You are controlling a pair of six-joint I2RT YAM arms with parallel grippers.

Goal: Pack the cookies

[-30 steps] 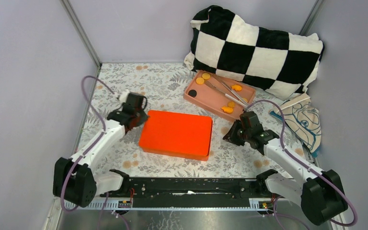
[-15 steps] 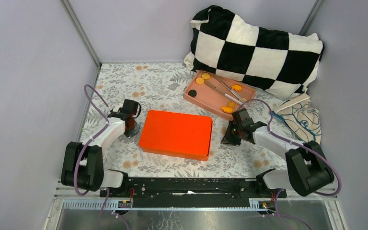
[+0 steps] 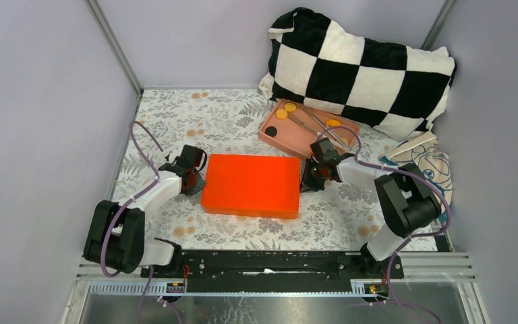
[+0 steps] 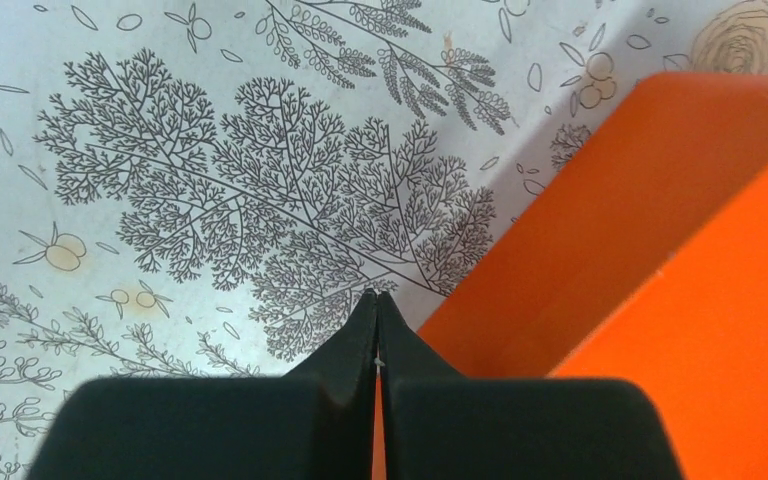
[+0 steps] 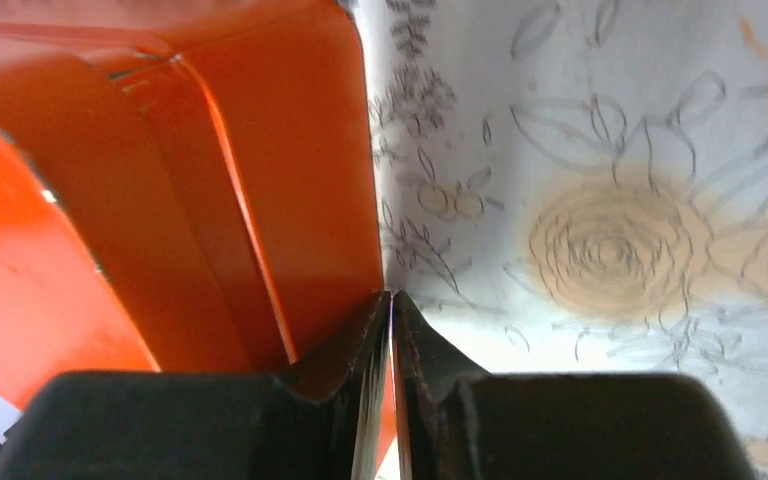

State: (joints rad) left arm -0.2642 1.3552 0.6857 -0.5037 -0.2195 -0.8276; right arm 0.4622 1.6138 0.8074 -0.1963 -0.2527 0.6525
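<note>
Orange and closed, the box (image 3: 251, 185) sits at the centre of the top view, lid on, with a gripper low at each short end. The left gripper (image 4: 376, 305) has its jaws pressed together, tips at the foot of the box's left wall; the right gripper (image 5: 392, 305) is likewise pinched closed, tips against the base of the right wall where the lid skirt overlaps.

The cookies (image 3: 285, 111) lie in the pink tray (image 3: 278, 137) at upper right of centre, beside a dark round piece and a pair of tongs (image 3: 313, 126); more orange pieces sit further right, partly hidden by the right arm.

Judging by the pose, both arms are set to work the box from its ends. Doing this well means keeping both tips level and pushing evenly, so the box neither skews nor slides toward the tray.

The tray stands close behind the right gripper, leaving little room. A checked pillow (image 3: 361, 67) and a printed cloth (image 3: 432, 172) fill the upper right.
</note>
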